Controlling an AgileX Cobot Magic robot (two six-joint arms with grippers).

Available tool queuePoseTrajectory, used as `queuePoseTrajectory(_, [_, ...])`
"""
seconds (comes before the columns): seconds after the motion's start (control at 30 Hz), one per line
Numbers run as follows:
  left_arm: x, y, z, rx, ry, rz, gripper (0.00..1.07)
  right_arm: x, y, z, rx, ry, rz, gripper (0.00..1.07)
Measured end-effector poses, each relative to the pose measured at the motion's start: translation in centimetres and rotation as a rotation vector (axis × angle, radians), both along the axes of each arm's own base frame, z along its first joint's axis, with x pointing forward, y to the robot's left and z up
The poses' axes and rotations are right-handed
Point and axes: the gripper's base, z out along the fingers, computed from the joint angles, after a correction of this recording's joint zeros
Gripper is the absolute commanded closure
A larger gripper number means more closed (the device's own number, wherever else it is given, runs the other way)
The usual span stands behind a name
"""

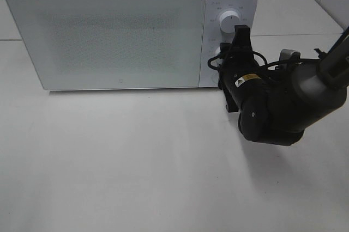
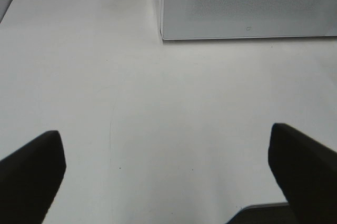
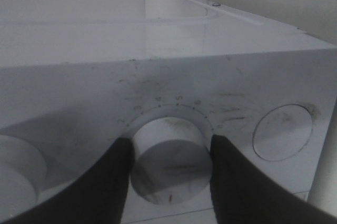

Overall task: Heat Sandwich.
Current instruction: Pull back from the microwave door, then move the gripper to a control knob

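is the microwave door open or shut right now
Shut: in the exterior high view the microwave door lies flush with the control panel, no gap showing along its edge.

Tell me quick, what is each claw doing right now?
Left claw: open, empty.
Right claw: closed on a white dial.

The white desk [image 1: 136, 177] bears a white microwave oven [image 1: 109, 30], which stands flat at the far side with its door shut and its dials [image 1: 228, 22] on the right. A seam crosses the desk beside the oven.
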Motion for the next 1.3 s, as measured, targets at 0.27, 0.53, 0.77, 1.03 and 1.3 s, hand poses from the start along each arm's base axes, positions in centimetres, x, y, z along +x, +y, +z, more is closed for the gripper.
queuePoseTrajectory(0.27, [0.0,0.0,0.0,0.0,0.0,0.0,0.09,0.0,0.0,0.0,-0.009,-0.001,0.001,0.89])
queuePoseTrajectory(0.53, [0.0,0.0,0.0,0.0,0.0,0.0,0.09,0.0,0.0,0.0,-0.017,-0.001,0.001,0.76])
queuePoseTrajectory(0.77, [0.0,0.0,0.0,0.0,0.0,0.0,0.09,0.0,0.0,0.0,-0.031,0.0,-0.005,0.61])
queuePoseTrajectory(1.03, [0.0,0.0,0.0,0.0,0.0,0.0,0.09,-0.3,-0.6,-0.1,-0.028,-0.002,-0.048,0.4])
queuePoseTrajectory(1.3, [0.0,0.0,0.0,0.0,0.0,0.0,0.09,-1.2,-1.0,0.5,-0.043,-0.013,-0.019,0.32])
